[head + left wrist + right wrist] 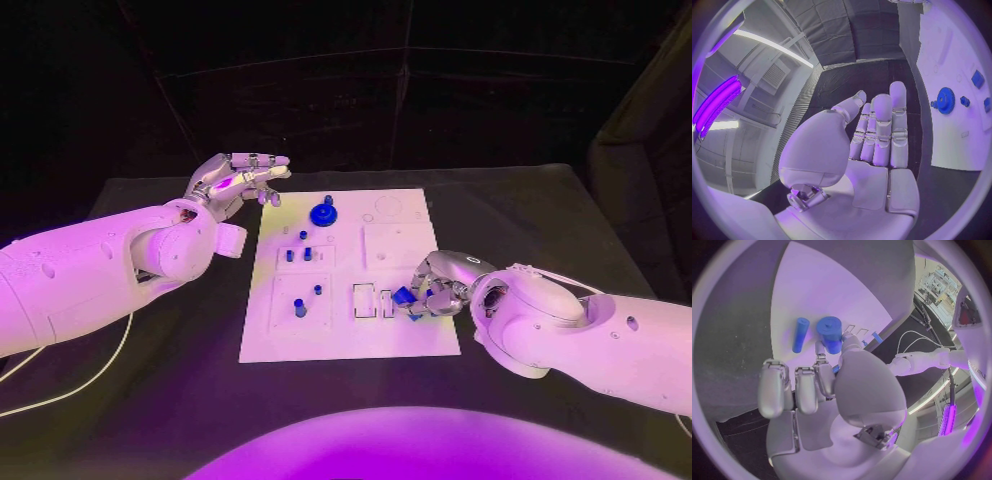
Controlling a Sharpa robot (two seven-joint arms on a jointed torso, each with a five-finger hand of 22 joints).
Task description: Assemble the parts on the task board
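— From my head view, what do you make of it?

— My right hand is low over the near right part of the task board, pinching a small blue part beside the slots there. My left hand is raised off the board's far left corner, fingers spread, holding nothing. The blue gear stands on the far part of the board, and smaller blue pieces sit in the left column.

— And your left wrist view?

— My left hand lies flat and wide, with nothing in it. The gear is off to the right of my fingers, well apart from them.

— Your right wrist view?

— My fingers and thumb close on a short blue cylinder. A thinner blue peg stands upright just beside it on the board.

— What could go wrong?

— My grip is only at the tips, so I judge the cylinder could twist or slip as I press it home. I could also nudge the upright peg and knock it over. Whether the cylinder is lined up with its slot, I cannot tell.
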